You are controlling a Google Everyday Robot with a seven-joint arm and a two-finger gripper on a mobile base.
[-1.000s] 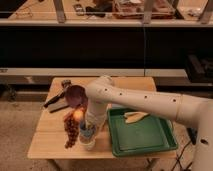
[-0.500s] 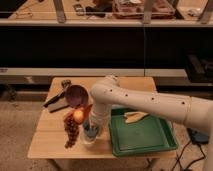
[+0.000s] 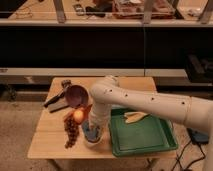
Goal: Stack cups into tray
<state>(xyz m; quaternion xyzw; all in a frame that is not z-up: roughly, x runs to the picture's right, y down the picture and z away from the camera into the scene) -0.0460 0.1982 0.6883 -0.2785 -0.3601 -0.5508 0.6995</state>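
The green tray (image 3: 150, 142) lies on the right half of the wooden table (image 3: 50, 145). Just left of the tray's left rim, near the table's front edge, the blue cup (image 3: 90, 131) sits inside the white cup (image 3: 92, 141). My white arm comes in from the right, bends above the table and reaches down to the cups. My gripper (image 3: 93, 127) is at the blue cup's mouth and hides most of it. Both cups stand on the table, outside the tray.
A pale yellowish object (image 3: 135, 117) lies in the tray's back part. A dark purple bowl (image 3: 76, 95), an orange, a dark grape bunch (image 3: 71, 132) and black utensils (image 3: 54, 98) lie left of the cups. A dark shelf unit stands behind the table.
My arm's elbow has shifted slightly to the right. The gripper has stayed low at the cups, and the blue cup has moved slightly right and down into the white cup.
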